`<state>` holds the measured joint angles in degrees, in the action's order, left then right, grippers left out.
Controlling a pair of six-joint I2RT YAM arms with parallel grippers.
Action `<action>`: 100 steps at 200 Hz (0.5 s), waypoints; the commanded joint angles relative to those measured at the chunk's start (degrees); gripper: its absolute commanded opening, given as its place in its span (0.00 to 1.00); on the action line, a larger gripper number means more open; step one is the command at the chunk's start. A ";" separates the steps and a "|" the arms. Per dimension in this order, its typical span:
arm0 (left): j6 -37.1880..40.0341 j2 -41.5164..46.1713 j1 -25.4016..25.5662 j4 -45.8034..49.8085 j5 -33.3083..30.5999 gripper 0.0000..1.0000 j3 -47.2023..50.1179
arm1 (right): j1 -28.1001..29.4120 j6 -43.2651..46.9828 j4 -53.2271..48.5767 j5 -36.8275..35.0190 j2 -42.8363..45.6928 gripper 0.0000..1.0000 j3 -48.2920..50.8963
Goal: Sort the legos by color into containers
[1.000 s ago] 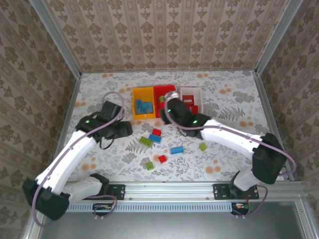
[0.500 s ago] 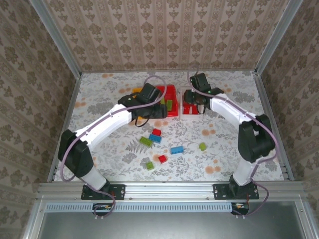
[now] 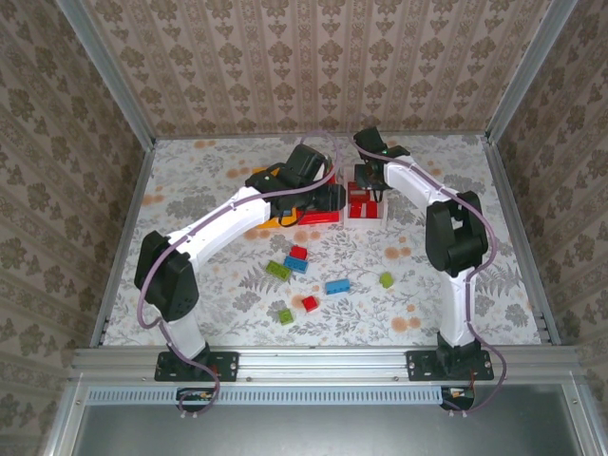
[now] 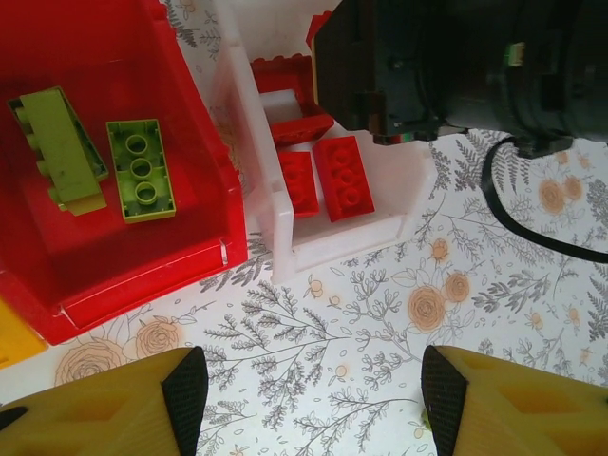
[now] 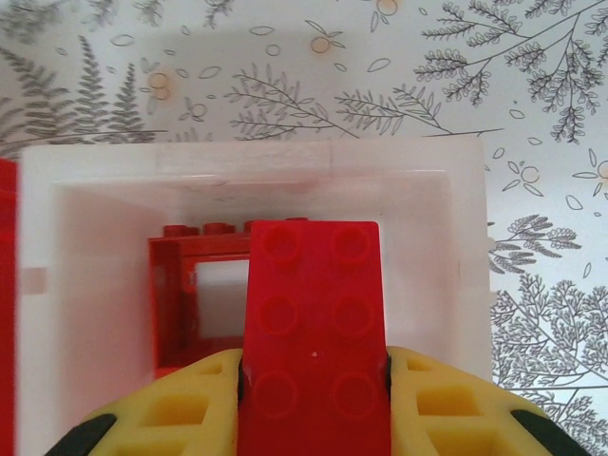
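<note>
From above, the right gripper (image 3: 367,190) is poised over the white bin (image 3: 382,213), and loose bricks (image 3: 336,286) are scattered on the bench (image 3: 446,285). Left wrist: the left gripper (image 4: 313,404) is spread and empty. Right wrist: a red brick (image 5: 313,313) is clamped directly above that bin, its long axis pointed away from the gripper.

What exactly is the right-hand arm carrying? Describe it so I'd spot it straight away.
On the flowered table, find the white bin beside the red bin. Over it, the right end effector grips a red brick with two rows of studs. Unlike the other red bricks lying inside the bin, this one is held up between yellow fingers.
</note>
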<state>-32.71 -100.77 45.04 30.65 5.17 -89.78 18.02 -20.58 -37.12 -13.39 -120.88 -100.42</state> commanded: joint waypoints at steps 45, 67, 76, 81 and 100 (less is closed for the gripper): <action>0.63 1.75 0.07 -0.88 0.68 0.64 1.56 | 0.65 2.43 -3.67 -2.72 -1.14 0.58 -4.15; 0.63 2.85 -0.21 -0.79 0.09 0.64 2.95 | 1.74 2.49 -3.31 -1.79 0.45 0.60 -4.84; 0.62 3.28 -0.38 -0.62 -0.30 0.64 3.70 | 2.16 2.08 -3.40 -1.34 1.28 0.60 -5.05; 0.70 3.53 -0.47 -0.45 -0.38 0.64 4.05 | 2.48 1.95 -3.26 -1.29 2.02 0.60 -5.03; 0.70 4.60 -0.72 0.77 -1.49 0.64 5.58 | 3.65 1.34 -2.39 -1.10 5.44 0.59 -4.09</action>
<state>-32.73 -99.98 44.91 30.13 5.32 -85.91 19.99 -19.03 -39.29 -14.79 -121.45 -103.81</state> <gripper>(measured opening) 0.637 0.591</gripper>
